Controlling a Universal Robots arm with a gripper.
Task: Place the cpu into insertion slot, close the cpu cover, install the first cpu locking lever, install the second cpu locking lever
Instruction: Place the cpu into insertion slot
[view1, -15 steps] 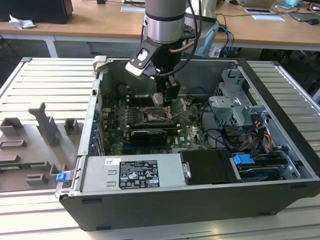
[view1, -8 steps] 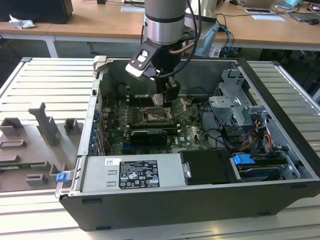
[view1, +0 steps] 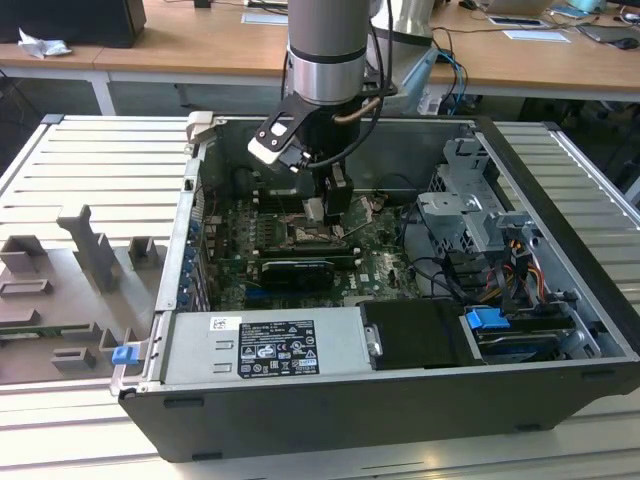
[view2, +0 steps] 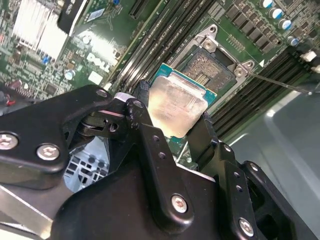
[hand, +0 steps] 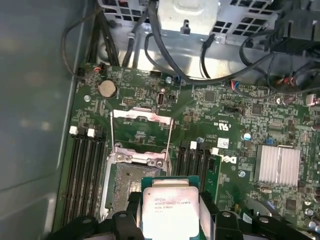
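Hand (view2: 174, 107) clamped on cpu (hand: 167, 210), pale face up, held over one edge of bare slot (view2: 210, 67) in green board (hand: 225, 115); cover (hand: 142, 116) swung open at slot's opposite edge, inside open case (view1: 560, 300).

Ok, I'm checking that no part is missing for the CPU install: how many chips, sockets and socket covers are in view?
cpu: 1
insertion slot: 1
cpu cover: 1
Total: 3
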